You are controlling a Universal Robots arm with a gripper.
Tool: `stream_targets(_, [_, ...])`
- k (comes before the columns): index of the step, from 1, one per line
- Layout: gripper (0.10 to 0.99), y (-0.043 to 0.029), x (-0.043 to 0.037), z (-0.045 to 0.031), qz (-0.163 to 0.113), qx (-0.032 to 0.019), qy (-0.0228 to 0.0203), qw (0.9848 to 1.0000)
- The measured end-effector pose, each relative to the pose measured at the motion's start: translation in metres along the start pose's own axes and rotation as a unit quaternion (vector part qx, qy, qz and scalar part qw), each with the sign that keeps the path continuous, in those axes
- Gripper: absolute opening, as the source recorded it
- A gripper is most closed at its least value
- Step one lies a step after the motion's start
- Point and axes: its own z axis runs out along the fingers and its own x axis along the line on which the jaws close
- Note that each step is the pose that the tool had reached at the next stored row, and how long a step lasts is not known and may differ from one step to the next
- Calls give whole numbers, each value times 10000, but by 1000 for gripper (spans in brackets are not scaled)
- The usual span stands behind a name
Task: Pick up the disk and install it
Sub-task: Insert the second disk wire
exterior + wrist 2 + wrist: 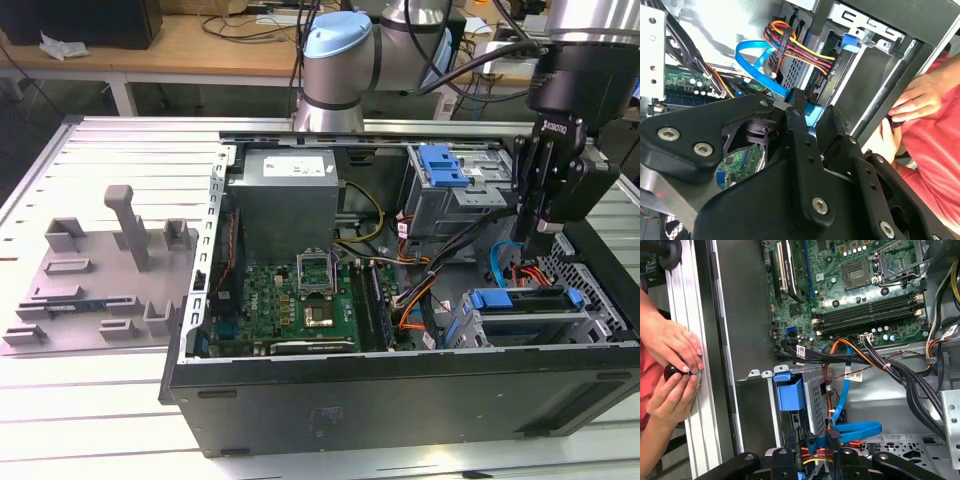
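Disk [525,318] already seated in lower drive cage of open computer case [400,390], blue carrier bracket facing up, just below gripper [543,240]. Hangs over cage's rear end beside blue data cable [852,429] and power leads, likely placed to press or check seating. Fingertips look half open, likely with something held between, though cannot tell for certain. Person's hands [670,370] rest on table rail beyond case wall, well apart from gripper, apparently operating small knob.
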Motion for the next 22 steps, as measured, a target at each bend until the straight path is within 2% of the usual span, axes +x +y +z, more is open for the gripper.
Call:
stream_targets(6, [349,1,-13,21,0,0,-1,10000])
stream_targets(9, [161,2,-19,17,-7,-21,13,10000])
stream_targets(15, [161,4,-17,26,-20,-29,15,10000])
stream_targets(16, [161,8,8,37,-26,-20,4,10000])
stream_targets(19, [161,7,92,71,-33,4,-81,10000])
stream_targets(21, [161,3,116,82,-36,12,-136,9999])
stream_targets(22, [161,1,133,87,-41,24,-196,9998])
